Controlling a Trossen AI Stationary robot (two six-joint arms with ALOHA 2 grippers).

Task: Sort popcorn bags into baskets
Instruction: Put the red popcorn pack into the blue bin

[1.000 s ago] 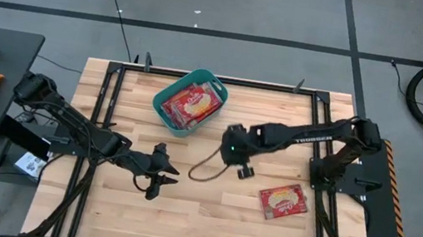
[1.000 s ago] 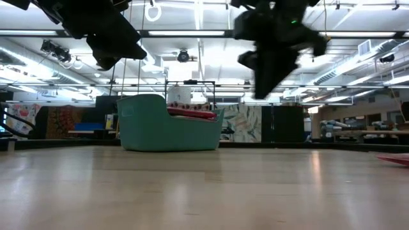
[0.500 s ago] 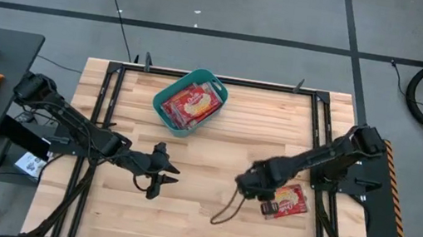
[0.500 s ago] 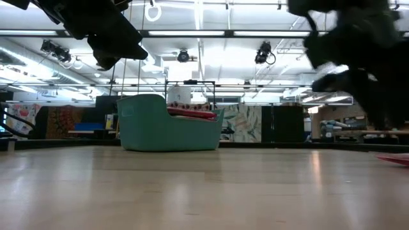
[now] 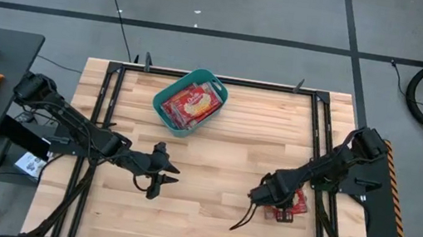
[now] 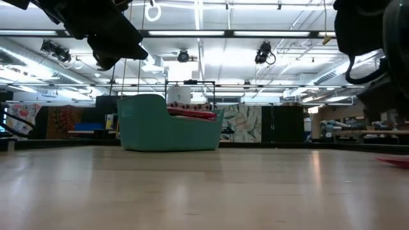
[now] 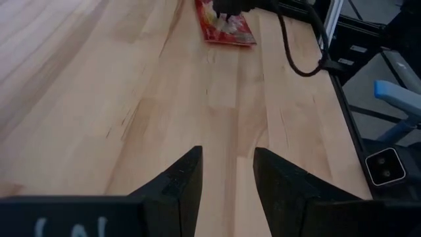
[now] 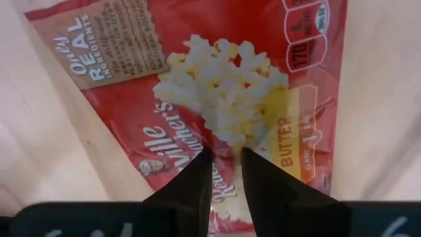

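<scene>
Butcher-block table [image 5: 205, 218]: right gripper [image 5: 268, 198] above the last popcorn bag [image 8: 217, 99], fingers nearly closed, gripping nothing.
Narrow jaws could skid off the flat packet; left gripper [image 5: 160, 171] waits open.

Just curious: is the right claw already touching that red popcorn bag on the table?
Cannot tell. The right wrist view shows the right claw nearly closed over the popcorn bag, but neither contact nor gap shows plainly.

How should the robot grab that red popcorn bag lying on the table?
The popcorn bag lies flat on the table, so probably best from straight above, pinching an edge, since flat faces offer nothing to squeeze. The right gripper is right over it, fingers slightly apart. The left gripper waits elsewhere.
</scene>
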